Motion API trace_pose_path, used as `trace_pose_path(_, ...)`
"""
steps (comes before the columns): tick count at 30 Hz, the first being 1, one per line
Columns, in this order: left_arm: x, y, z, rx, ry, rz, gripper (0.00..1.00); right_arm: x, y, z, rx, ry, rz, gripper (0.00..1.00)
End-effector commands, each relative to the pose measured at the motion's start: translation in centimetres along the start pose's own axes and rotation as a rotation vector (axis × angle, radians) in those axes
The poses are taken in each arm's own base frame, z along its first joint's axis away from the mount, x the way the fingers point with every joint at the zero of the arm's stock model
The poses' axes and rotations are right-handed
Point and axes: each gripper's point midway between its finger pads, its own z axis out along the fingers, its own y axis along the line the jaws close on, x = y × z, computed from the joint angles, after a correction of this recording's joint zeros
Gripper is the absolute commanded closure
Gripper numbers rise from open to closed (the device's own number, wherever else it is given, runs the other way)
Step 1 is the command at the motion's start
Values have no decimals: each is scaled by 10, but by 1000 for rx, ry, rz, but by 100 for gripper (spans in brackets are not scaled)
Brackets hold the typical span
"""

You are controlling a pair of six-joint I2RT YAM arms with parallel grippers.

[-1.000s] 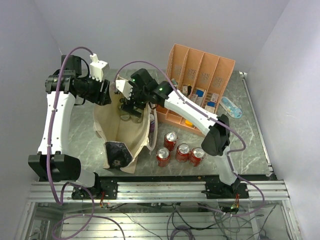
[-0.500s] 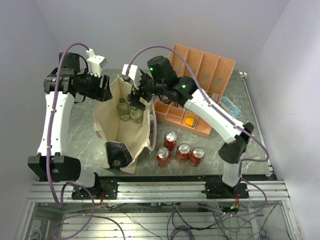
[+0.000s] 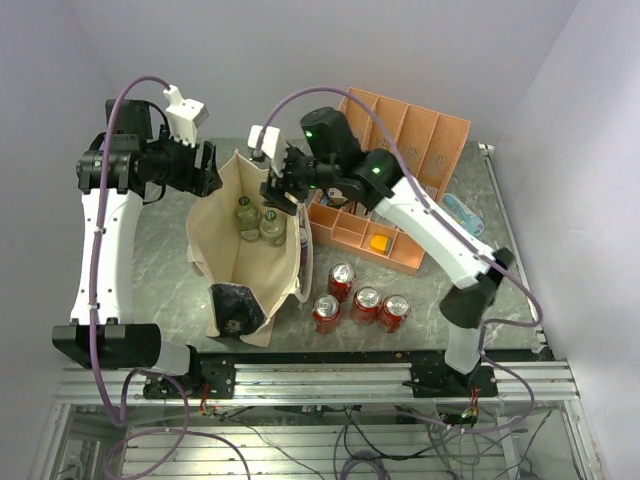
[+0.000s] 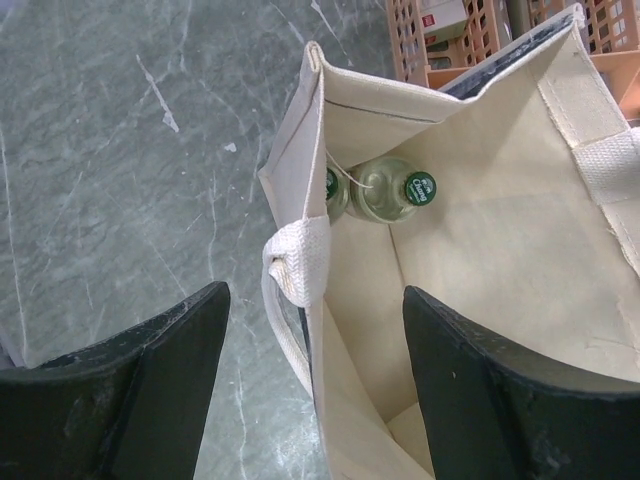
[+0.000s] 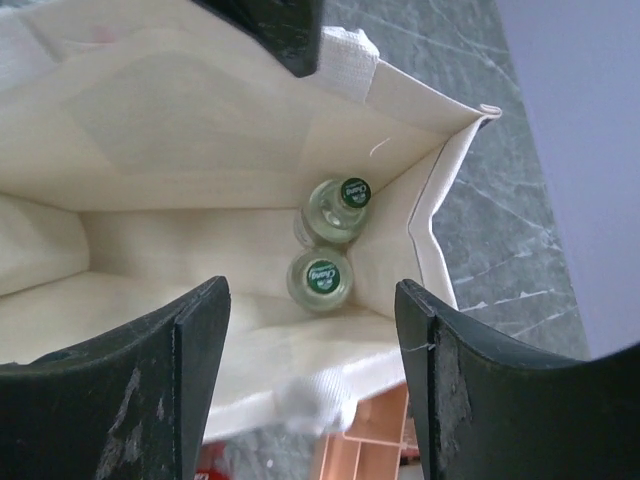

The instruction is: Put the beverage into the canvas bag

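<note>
The cream canvas bag (image 3: 235, 265) stands open on the table, its dark end panel (image 3: 235, 305) toward me. Two green-capped beverage bottles (image 3: 243, 212) (image 3: 270, 222) stand upright on the bag's floor at its far end, also seen in the left wrist view (image 4: 400, 190) and the right wrist view (image 5: 320, 278). My left gripper (image 3: 207, 170) is open and straddles the bag's left wall and handle loop (image 4: 300, 262) without touching them. My right gripper (image 3: 278, 192) hovers open above the bag's right rim, with nothing between its fingers (image 5: 465, 390).
Several red beverage cans (image 3: 342, 280) (image 3: 366, 303) stand on the grey marble table right of the bag. The orange-pink divided organizer (image 3: 400, 130) holding small items sits behind the right arm, close to the bag's right side. A clear packet (image 3: 460, 212) lies beyond it.
My right gripper has risen out of the bag, and two bottles now show on its floor. My left gripper has lifted slightly at the left rim, and its jaws have widened.
</note>
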Motion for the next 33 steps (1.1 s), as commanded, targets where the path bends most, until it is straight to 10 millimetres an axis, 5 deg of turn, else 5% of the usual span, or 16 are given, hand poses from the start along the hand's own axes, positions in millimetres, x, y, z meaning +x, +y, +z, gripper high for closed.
trace_pose_path(1, 1, -5, -10, -22, -22, -10, 20, 27, 1, 37, -67, 102, 5, 34)
trace_pose_path(15, 33, 4, -1, -63, 40, -101, 44, 101, 14, 94, -5, 402, -100, 42)
trace_pose_path(33, 33, 13, -4, -91, 21, -137, 67, 154, -3, 120, 85, 545, -163, 68)
